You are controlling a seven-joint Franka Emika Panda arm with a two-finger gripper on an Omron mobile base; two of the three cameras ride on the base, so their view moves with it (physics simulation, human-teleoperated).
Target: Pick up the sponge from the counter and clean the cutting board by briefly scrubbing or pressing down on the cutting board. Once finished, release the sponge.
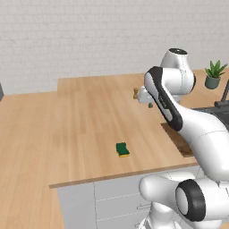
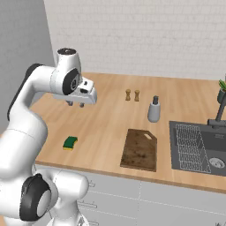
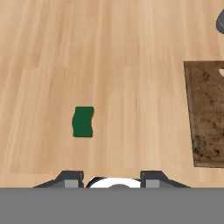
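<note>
The sponge [image 1: 122, 149] [image 2: 69, 143], green on top with a yellow underside, lies flat on the light wood counter [image 1: 89, 116] near its front edge. In the hand view the sponge [image 3: 83, 122] sits left of centre, untouched. The dark brown cutting board [image 2: 140, 150] [image 3: 205, 113] lies to the sponge's right, also near the front edge; in the left base view the cutting board [image 1: 181, 142] is partly hidden by my arm. My gripper [image 2: 75, 104] [image 3: 113, 177] hangs well above the counter, behind the sponge and pointing down, its fingers spread with nothing between them.
Two small wooden shakers [image 2: 132, 95] and a grey soap dispenser [image 2: 153, 110] stand behind the board. A dark sink [image 2: 198, 148] with a faucet lies at the right. A potted plant [image 1: 214, 74] stands at the back right. Grey cabinet fronts run below the counter.
</note>
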